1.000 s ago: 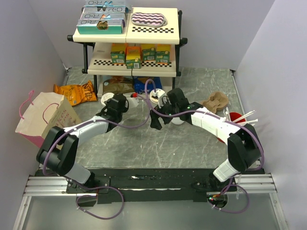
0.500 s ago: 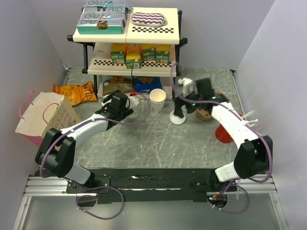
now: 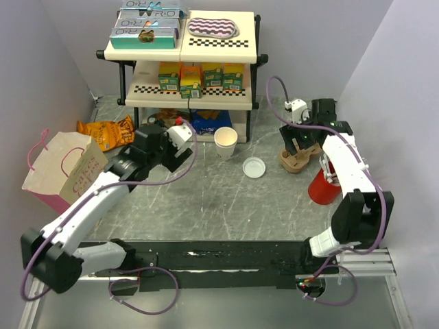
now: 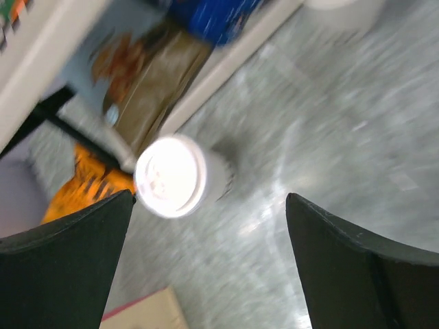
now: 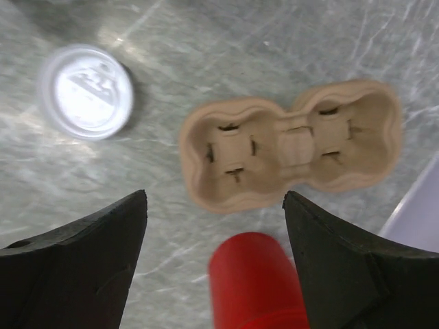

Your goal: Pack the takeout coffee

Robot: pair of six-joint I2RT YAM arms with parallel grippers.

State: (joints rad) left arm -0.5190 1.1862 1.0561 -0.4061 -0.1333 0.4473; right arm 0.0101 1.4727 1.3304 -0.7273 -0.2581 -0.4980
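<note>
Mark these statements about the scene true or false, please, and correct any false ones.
The brown moulded-pulp two-cup carrier is empty. True.
The right hand is shut on that carrier. False: it is open above it, holding nothing.
The loose round white plastic lid lies flat on the grey table. True.
The left hand grips the lidded cream paper cup. False: it is open, holding nothing.
The lidless cream paper cup lies on its side. False: it stands upright.

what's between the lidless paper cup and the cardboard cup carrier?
A loose white lid, flat on the table, touching neither cup nor carrier; top external view.
</note>
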